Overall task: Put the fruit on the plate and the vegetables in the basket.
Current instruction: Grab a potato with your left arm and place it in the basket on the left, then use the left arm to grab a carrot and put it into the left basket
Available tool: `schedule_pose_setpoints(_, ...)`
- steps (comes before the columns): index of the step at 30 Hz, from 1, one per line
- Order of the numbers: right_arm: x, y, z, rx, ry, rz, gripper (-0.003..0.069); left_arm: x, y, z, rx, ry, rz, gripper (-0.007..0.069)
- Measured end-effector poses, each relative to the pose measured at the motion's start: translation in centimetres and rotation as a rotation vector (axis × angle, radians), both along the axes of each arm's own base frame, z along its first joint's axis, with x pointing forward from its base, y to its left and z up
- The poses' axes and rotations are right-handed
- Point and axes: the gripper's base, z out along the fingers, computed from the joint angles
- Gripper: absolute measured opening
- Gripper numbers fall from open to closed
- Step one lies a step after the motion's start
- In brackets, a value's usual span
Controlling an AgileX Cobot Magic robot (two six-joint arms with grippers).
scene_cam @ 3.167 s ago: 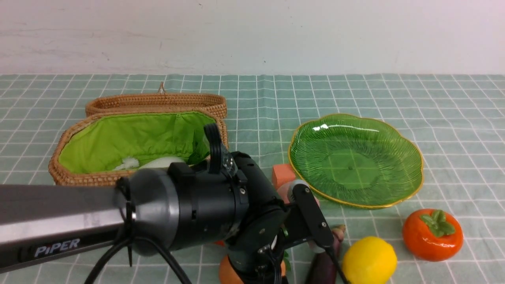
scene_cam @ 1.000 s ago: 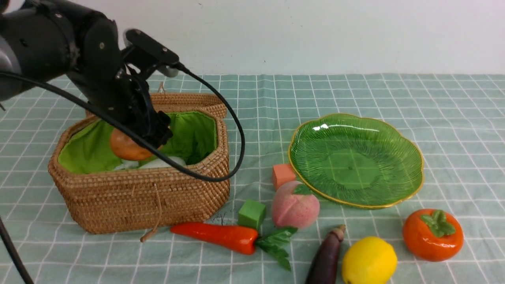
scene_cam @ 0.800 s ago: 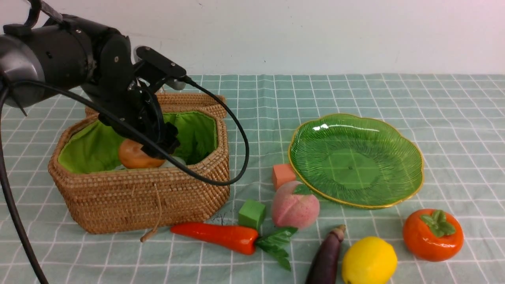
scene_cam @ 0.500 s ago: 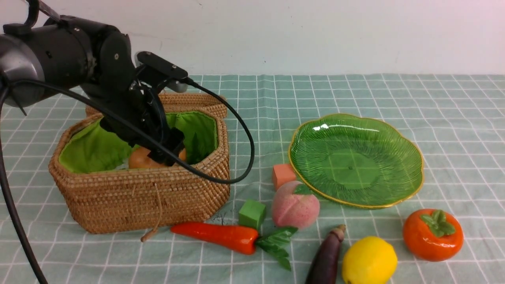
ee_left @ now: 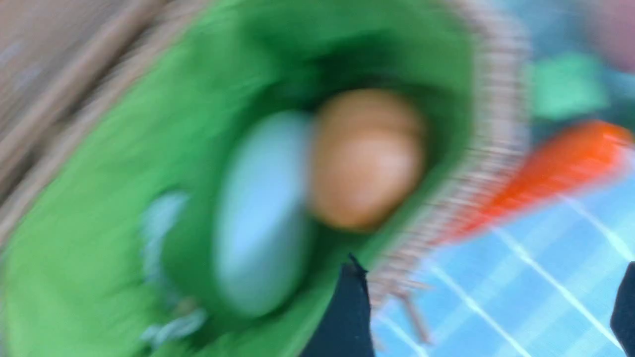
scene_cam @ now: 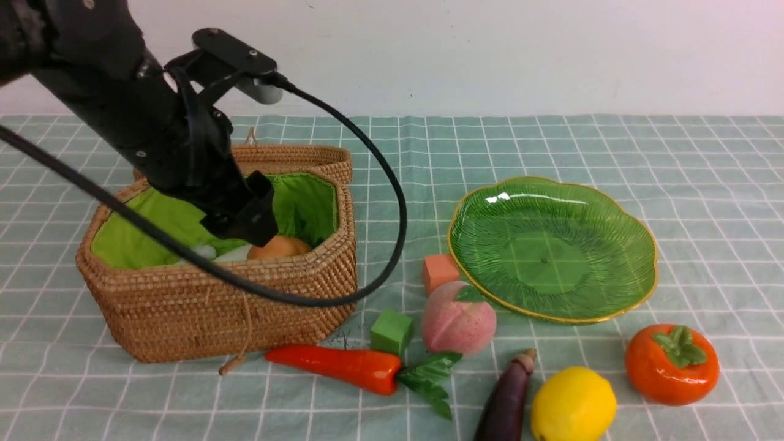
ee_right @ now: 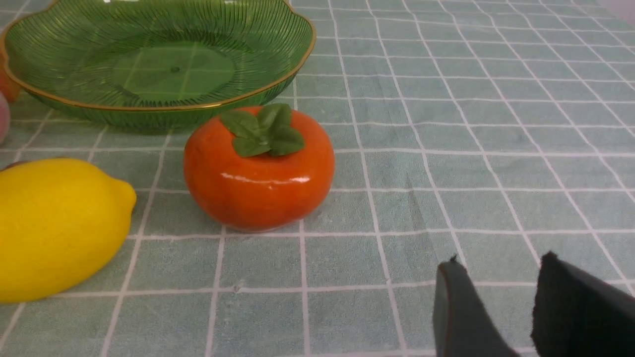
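Note:
My left gripper hangs open and empty over the wicker basket. Inside on the green lining lie the tan potato and the white radish. The left wrist view is blurred. The carrot, the eggplant, the peach, the lemon and the persimmon lie on the cloth. The green plate holds nothing. My right gripper sits low over the cloth near the persimmon, slightly open and empty.
An orange cube lies against the plate's left rim and a green cube sits between carrot and peach. The basket's lid is folded back behind it. The left arm's cable loops past the basket's right side.
The left gripper carried the potato down into the basket, let it go and opened. It has since lifted. The potato now rests at the basket's right end.

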Motion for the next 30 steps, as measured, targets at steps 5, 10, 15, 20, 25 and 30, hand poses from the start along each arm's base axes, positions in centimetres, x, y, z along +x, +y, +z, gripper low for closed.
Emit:
schedule_pose_setpoints(5,0.0,0.0,0.0,0.0,0.0,0.0,0.0241,-2.0,-0.9,1.0,-0.032,0.0,-0.304,0.0603)
schedule_pose_setpoints(10,0.0,0.0,0.0,0.0,0.0,0.0,0.0241,-2.6,-2.9,-1.0,-0.006,0.004,-0.516,0.0558)
schedule_pose_setpoints(15,0.0,0.0,0.0,0.0,0.0,0.0,0.0241,-3.2,-6.4,-4.9,0.161,-0.008,-0.643,0.055)
schedule_pose_setpoints(20,0.0,0.0,0.0,0.0,0.0,0.0,0.0241,-2.6,-8.8,-7.7,0.271,-0.042,-0.705,0.055)
schedule_pose_setpoints(25,0.0,0.0,0.0,0.0,0.0,0.0,0.0241,-1.2,-9.8,-10.7,0.323,-0.034,-0.723,0.055)
schedule_pose_setpoints(30,0.0,0.0,0.0,0.0,0.0,0.0,0.0241,-0.3,-10.3,-12.7,0.344,-0.017,-0.727,0.055)
